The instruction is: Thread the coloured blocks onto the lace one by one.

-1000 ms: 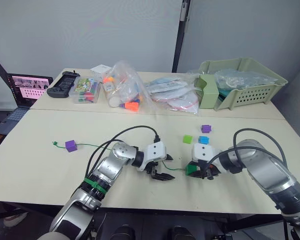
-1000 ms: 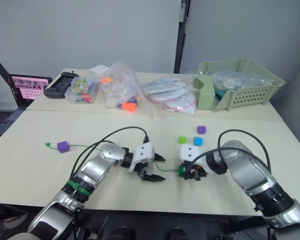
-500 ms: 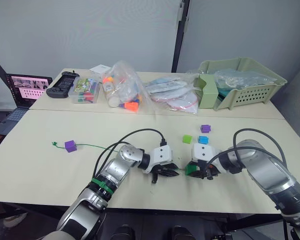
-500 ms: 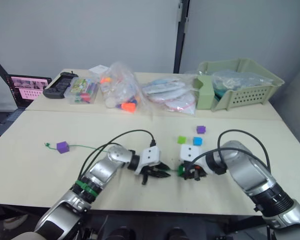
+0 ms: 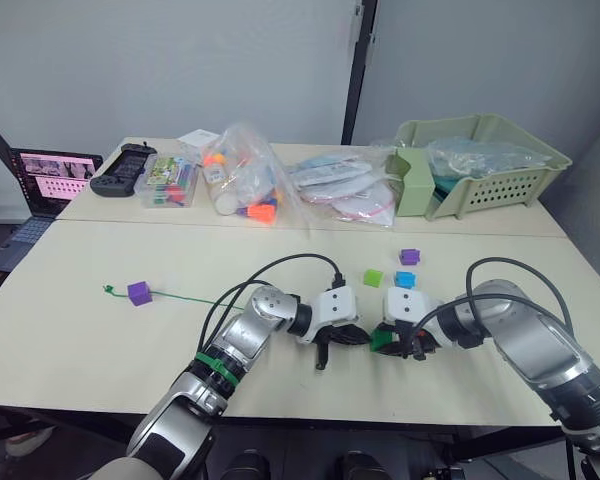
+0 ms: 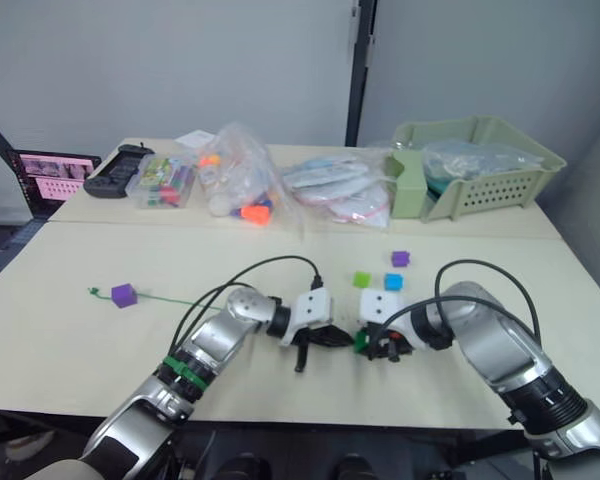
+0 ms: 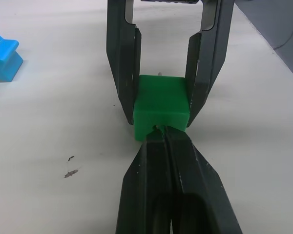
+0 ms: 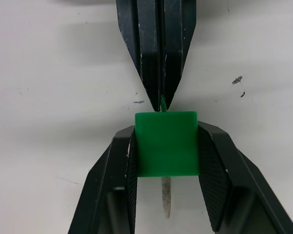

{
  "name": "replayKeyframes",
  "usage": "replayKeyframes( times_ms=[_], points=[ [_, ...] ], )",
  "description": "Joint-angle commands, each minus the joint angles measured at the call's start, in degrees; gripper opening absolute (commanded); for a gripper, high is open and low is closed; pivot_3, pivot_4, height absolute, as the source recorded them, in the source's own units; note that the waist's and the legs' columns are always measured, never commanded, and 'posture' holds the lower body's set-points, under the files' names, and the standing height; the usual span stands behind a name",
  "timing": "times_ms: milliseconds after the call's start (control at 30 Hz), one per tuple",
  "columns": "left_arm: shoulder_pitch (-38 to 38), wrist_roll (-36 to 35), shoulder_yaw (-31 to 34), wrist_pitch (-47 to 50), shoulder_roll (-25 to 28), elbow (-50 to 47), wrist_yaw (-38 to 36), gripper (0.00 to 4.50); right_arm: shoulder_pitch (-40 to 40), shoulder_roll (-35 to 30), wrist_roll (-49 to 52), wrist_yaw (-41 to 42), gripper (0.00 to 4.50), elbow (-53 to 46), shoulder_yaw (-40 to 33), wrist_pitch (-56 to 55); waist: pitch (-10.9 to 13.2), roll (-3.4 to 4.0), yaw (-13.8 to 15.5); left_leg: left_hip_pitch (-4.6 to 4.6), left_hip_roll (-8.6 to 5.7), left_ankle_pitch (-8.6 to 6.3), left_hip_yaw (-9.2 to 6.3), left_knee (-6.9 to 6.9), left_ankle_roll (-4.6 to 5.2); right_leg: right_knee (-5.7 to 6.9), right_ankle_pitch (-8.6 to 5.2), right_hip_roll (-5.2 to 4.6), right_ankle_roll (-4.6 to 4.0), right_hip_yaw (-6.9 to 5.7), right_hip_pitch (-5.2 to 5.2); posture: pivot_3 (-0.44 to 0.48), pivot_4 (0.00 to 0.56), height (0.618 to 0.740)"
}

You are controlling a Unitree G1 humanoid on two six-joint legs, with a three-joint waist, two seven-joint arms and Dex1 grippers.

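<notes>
Right wrist view is showing the right end effector (image 8: 165, 192) clamping a small dark green plastic cube (image 8: 166, 143) as the left end effector (image 7: 162, 134), pinched shut on the thin green lace (image 5: 185, 296), is pushing its greyish tip (image 8: 165, 197) through, one purple cube (image 5: 138, 292) sitting threaded, three cubes waiting on the table (image 5: 80, 340).

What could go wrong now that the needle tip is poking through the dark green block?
The left gripper is shut on the lace right against the dark green block, so further pushing may buckle the cord instead of feeding it. The right gripper clamps the block with the grey tip emerging between its fingers; nothing grips that tip, so it could slide back out if the left pulls away.
</notes>
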Motion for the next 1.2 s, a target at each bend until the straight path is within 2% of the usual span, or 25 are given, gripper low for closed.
replayKeyframes(
  times_ms=[33, 133, 333, 600, 733, 800, 1000, 1033, 1200],
  points=[
    [-0.9, -0.3, 0.3, -0.3, -0.7, -1.0, 0.6, 0.00, 0.3, 0.1, 0.7, -0.1, 1.17, -1.5, -0.4, 0.3, 0.0, 0.00, 0.0, 0.00, 0.00, 0.00, 0.00, 0.00, 0.00, 0.00, 0.00, 0.00, 0.00, 0.00, 0.00, 0.000, 0.150, 0.737],
    [-0.7, -0.6, 0.5, 0.5, -0.9, -1.1, 0.9, 0.00, 0.5, 0.0, 0.6, -0.1, 1.17, -1.2, -0.5, -0.1, 0.0, 0.00, 0.0, 0.00, 0.00, 0.00, 0.00, 0.00, 0.00, 0.00, 0.00, 0.00, 0.00, 0.00, 0.00, 0.000, 0.150, 0.737],
    [-0.8, -1.5, 1.5, 1.7, -0.6, -1.9, 0.8, 1.85, 0.4, 0.0, 0.4, -0.1, 1.17, -0.8, -0.4, -0.3, 0.0, 0.00, 0.0, 0.00, 0.00, 0.00, 0.00, 0.00, 0.00, 0.00, 0.00, 0.00, 0.00, 0.00, 0.00, 0.000, 0.150, 0.737],
    [0.0, -3.1, 3.7, 2.8, 4.2, -5.0, -0.4, 4.44, 0.2, 0.1, 0.2, -0.4, 1.17, -0.8, -0.3, -0.2, 0.0, 0.00, 0.0, 0.01, 0.01, 0.00, -0.01, -0.01, 0.00, 0.00, 0.00, 0.00, 0.00, 0.00, 0.00, 0.000, 0.150, 0.737],
    [1.0, -4.1, 4.3, 3.6, 5.4, -7.0, -0.9, 4.50, 0.2, 0.2, 0.0, -0.6, 1.17, -0.7, -0.3, -0.5, 0.0, 0.00, 0.0, 0.01, 0.01, 0.00, -0.01, 0.00, 0.00, 0.00, 0.00, 0.00, 0.00, 0.00, 0.01, 0.000, 0.150, 0.737],
    [1.3, -4.4, 4.4, 3.5, 5.6, -7.4, -0.9, 4.50, -0.2, 0.3, 0.1, -0.7, 2.21, -0.5, -0.5, -0.4, 0.0, 0.00, 0.0, 0.01, 0.01, 0.00, -0.01, 0.00, 0.00, 0.00, 0.00, 0.00, 0.00, 0.00, 0.01, 0.000, 0.150, 0.737],
    [1.0, -4.2, 3.7, 1.7, 5.4, -7.5, -1.5, 4.50, -1.0, -1.4, 2.2, 0.9, 4.27, -2.2, -3.1, 1.4, 0.0, 0.00, 0.1, 0.00, 0.00, 0.00, 0.00, 0.01, 0.00, 0.00, 0.00, -0.01, 0.00, 0.00, 0.00, 0.000, 0.150, 0.737],
    [0.9, -4.1, 3.5, 1.4, 5.4, -7.5, -1.7, 4.50, -1.0, -1.6, 2.7, 0.9, 4.47, -2.4, -3.8, 1.8, 0.0, 0.00, 0.1, 0.00, 0.00, 0.00, 0.00, 0.01, 0.00, 0.00, 0.00, -0.01, 0.00, 0.00, 0.00, 0.000, 0.150, 0.737],
    [0.4, -4.1, 3.1, 0.6, 4.3, -7.0, -1.8, 4.50, 1.5, -5.3, 5.9, 0.4, 4.47, -6.9, -9.8, 5.5, 0.0, 0.00, 0.3, -0.01, 0.00, 0.00, -0.01, 0.01, 0.00, -0.01, 0.00, -0.02, 0.00, 0.00, 0.01, 0.000, 0.150, 0.737]
  ],
)
